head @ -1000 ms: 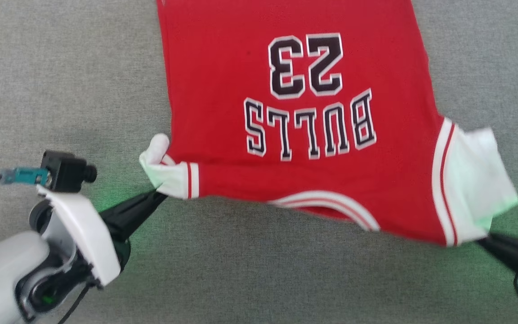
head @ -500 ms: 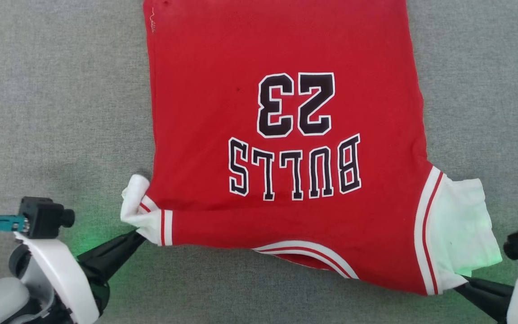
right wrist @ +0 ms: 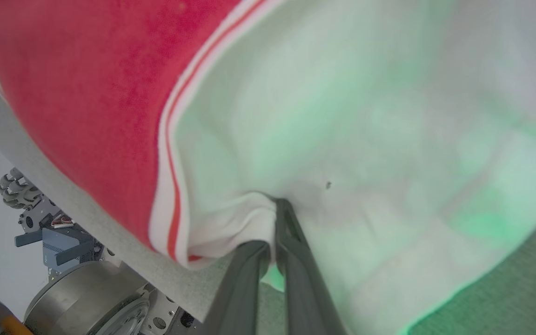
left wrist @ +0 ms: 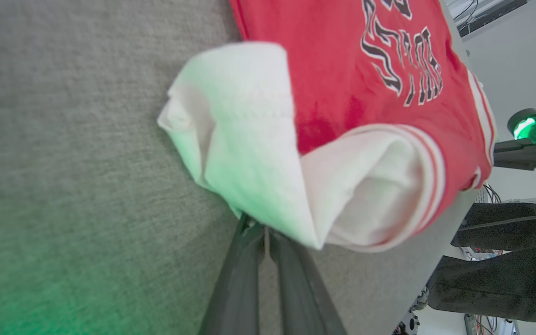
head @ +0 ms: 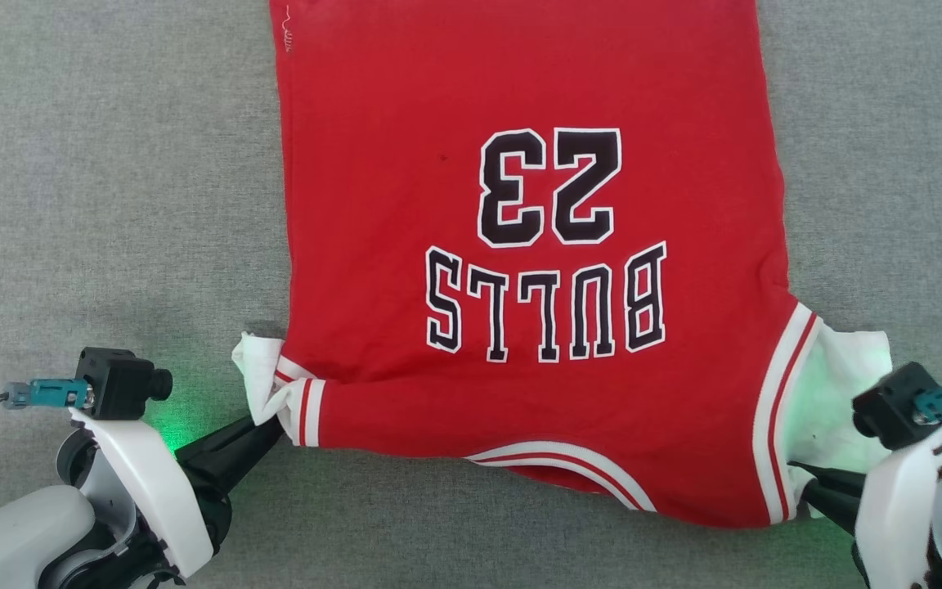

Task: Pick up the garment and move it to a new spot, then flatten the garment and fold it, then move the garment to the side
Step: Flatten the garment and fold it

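Note:
The garment [head: 405, 204], a red jersey with white sleeves and black lettering, lies spread face up on the grey table [head: 111, 204], collar toward me. My left gripper [head: 271, 425] is shut on the bunched white sleeve at the lower left; in the left wrist view its fingers [left wrist: 244, 270] pinch that sleeve's folded edge [left wrist: 249, 139]. My right gripper [head: 802, 483] is shut on the other white sleeve at the lower right. In the right wrist view the cloth [right wrist: 342, 139] puckers where the right gripper [right wrist: 275, 223] closes on it.
Grey fabric covers the whole table around the garment. The table's near edge [right wrist: 40, 167] runs just behind the collar, with my wheeled base [right wrist: 82, 288] below it. Dark shapes [left wrist: 505, 279] lie beyond the edge in the left wrist view.
Both grippers have drawn the shoulder edge toward me and lowered it, so the garment lies flatter on the table. My right wrist has come further into the head view.

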You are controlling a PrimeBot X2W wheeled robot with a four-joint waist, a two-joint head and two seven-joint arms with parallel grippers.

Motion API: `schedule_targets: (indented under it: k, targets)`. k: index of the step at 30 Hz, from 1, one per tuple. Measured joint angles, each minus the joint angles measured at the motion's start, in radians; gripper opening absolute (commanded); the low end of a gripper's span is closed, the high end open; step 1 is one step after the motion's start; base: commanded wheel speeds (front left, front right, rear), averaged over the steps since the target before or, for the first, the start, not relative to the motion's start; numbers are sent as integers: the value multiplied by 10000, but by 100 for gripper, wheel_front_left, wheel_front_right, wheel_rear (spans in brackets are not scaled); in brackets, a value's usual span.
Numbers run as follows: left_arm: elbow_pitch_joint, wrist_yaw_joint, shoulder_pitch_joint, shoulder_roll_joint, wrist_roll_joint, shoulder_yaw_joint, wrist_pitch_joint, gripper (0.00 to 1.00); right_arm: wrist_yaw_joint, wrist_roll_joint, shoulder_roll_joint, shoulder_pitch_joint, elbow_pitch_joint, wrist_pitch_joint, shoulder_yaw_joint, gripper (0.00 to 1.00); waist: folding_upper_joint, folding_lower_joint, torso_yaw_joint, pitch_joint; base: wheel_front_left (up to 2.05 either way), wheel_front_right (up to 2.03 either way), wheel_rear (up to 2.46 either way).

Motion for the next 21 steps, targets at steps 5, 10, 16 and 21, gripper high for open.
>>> schedule_targets:
  k: [5,10,16,21]
  targets:
    - [136,-10,38,-98,-130,12,-21,0,12,-163,0,-409,372,-153,514,45,0,0,-62,-31,0,0,0]
    - [184,-17,87,-113,-138,-2,-102,0,44,-105,109,-540,355,-330,589,100,0,0,-128,-129,0,0,0]
    - [-33,-6,225,-136,-79,15,-336,0,-6,410,-307,-89,-786,90,-849,100,0,0,-105,-260,0,0,0]
    - [-309,82,253,-221,136,52,-483,0,-6,1287,-780,-395,-2136,861,-2408,100,0,0,62,-180,0,0,0]
